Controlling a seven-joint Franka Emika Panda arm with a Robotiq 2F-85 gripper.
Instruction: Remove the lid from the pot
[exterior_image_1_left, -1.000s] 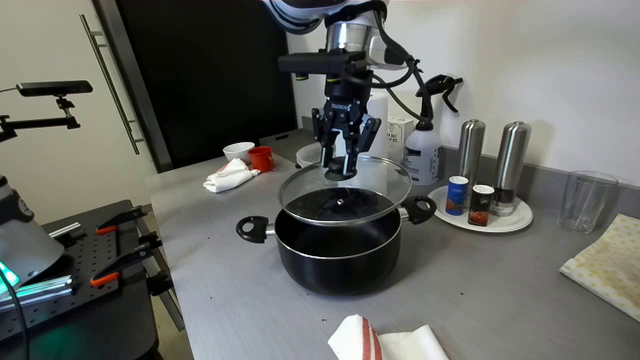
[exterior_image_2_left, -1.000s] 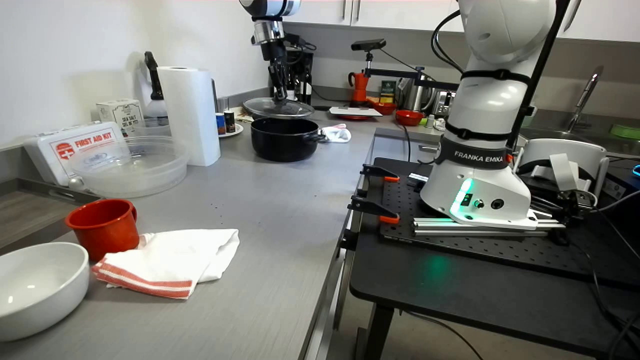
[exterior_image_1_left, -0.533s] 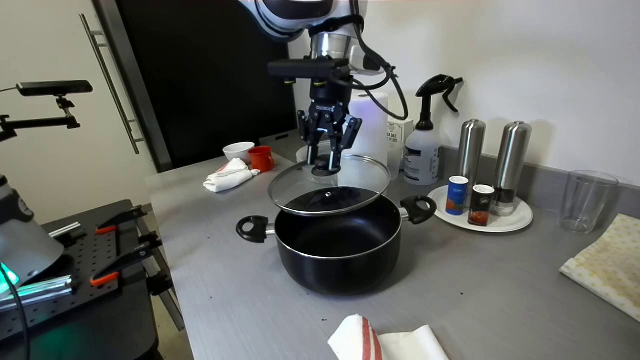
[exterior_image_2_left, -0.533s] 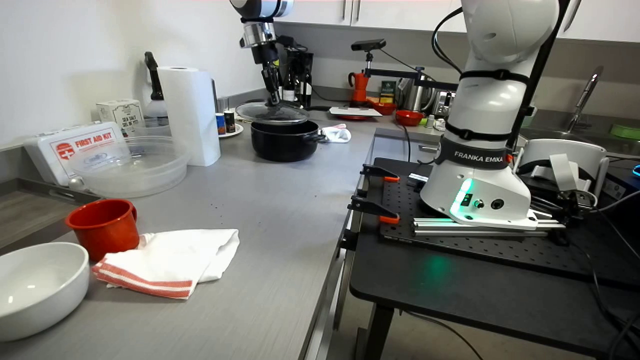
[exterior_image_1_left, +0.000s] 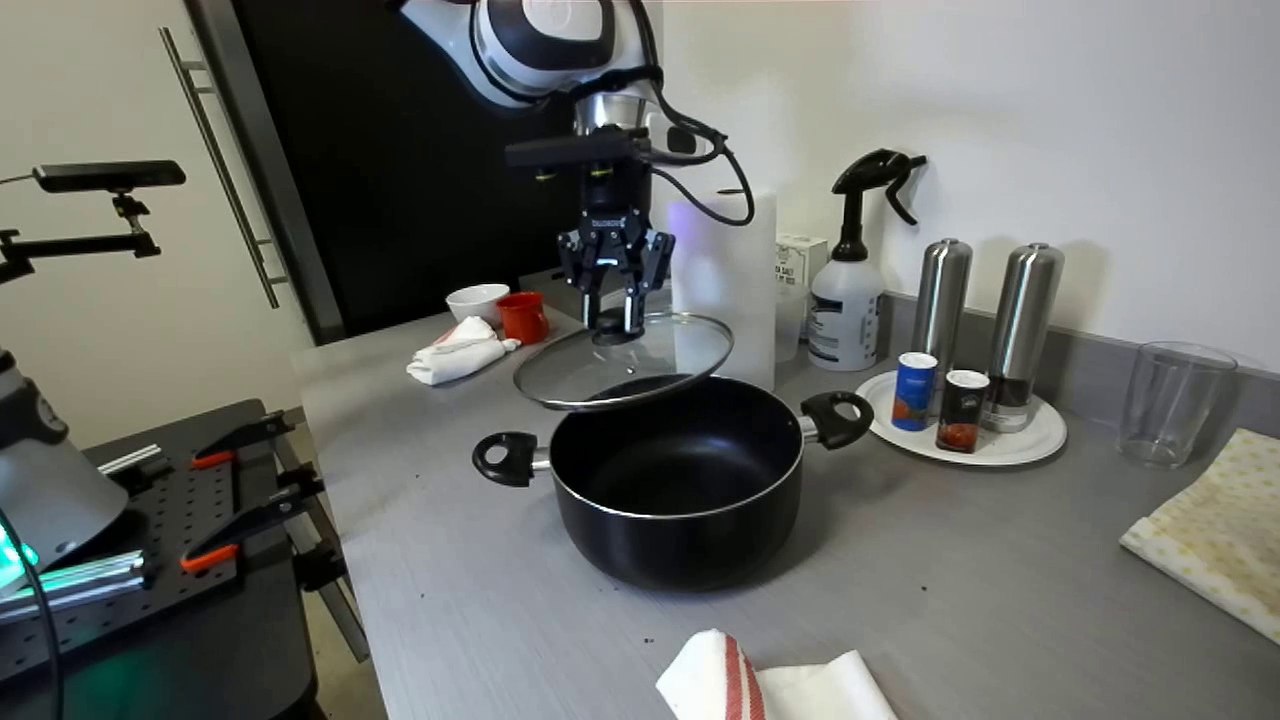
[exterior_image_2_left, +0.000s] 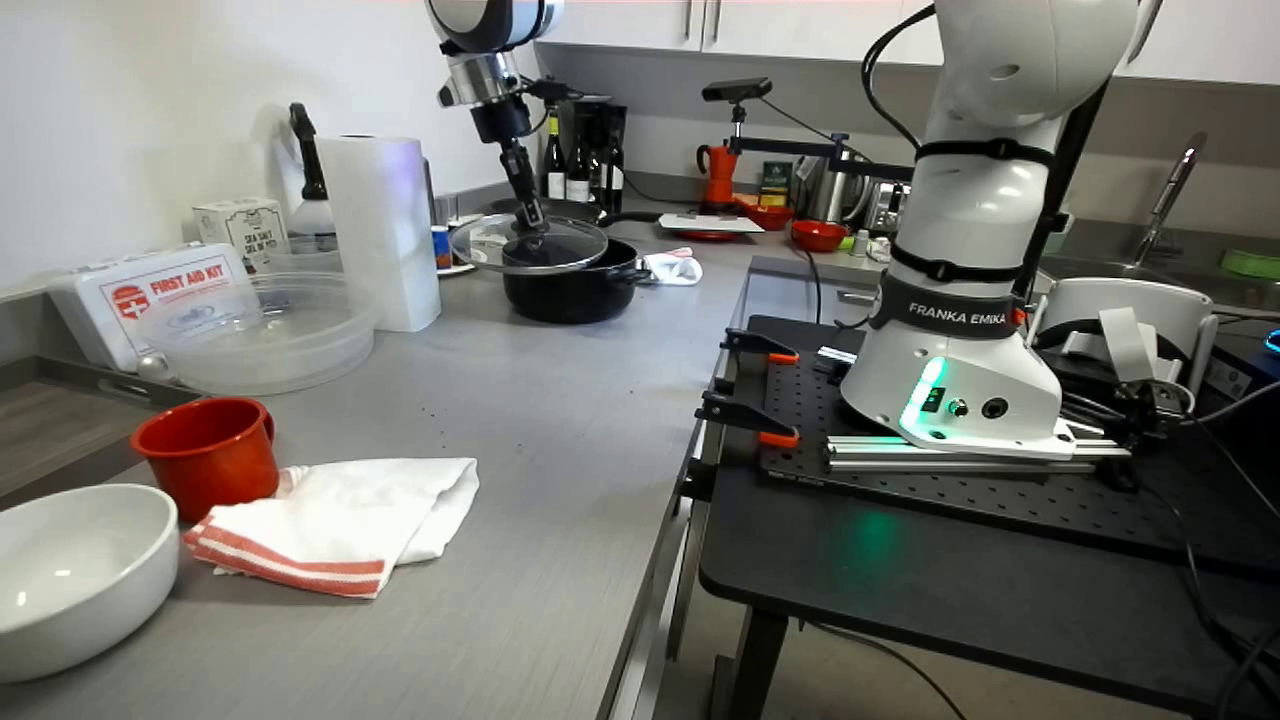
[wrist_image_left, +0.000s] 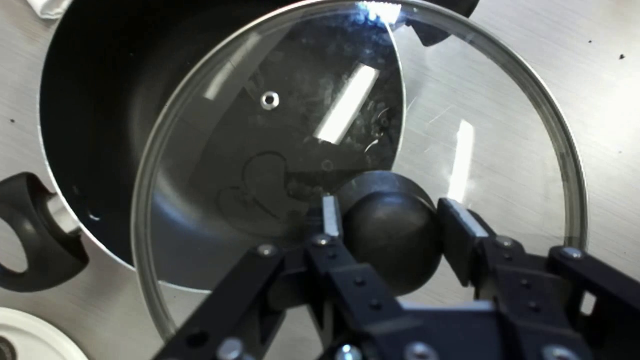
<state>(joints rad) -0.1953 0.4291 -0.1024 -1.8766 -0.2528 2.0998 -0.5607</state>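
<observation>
The glass lid (exterior_image_1_left: 650, 365) has a metal rim and a dark knob (wrist_image_left: 392, 235). My gripper (exterior_image_1_left: 615, 318) is shut on the knob, one finger on each side, and holds the lid in the air, slightly tilted. It also shows in an exterior view (exterior_image_2_left: 530, 218) and in the wrist view (wrist_image_left: 395, 217). The black pot (exterior_image_1_left: 680, 545) stands on the counter with its inside largely open to view. The lid (exterior_image_2_left: 568, 250) is off to one side, above the pot (exterior_image_2_left: 570, 298) and overlapping only part of its opening. In the wrist view the pot (wrist_image_left: 100, 115) shows partly through the lid (wrist_image_left: 300, 150).
A paper towel roll (exterior_image_1_left: 735, 290) stands behind the lid. A white tray (exterior_image_1_left: 1040, 440) with shakers and a spray bottle (exterior_image_1_left: 845, 310) are near the wall. A clear plastic bowl (exterior_image_2_left: 260, 350), red mug (exterior_image_2_left: 205, 460), white bowl (exterior_image_2_left: 80, 580) and towel (exterior_image_2_left: 340, 520) lie farther along the counter.
My gripper and the lid have moved left in both exterior views, sliding sideways off the pot's opening. More of the pot's inside shows. The pot has not moved.
</observation>
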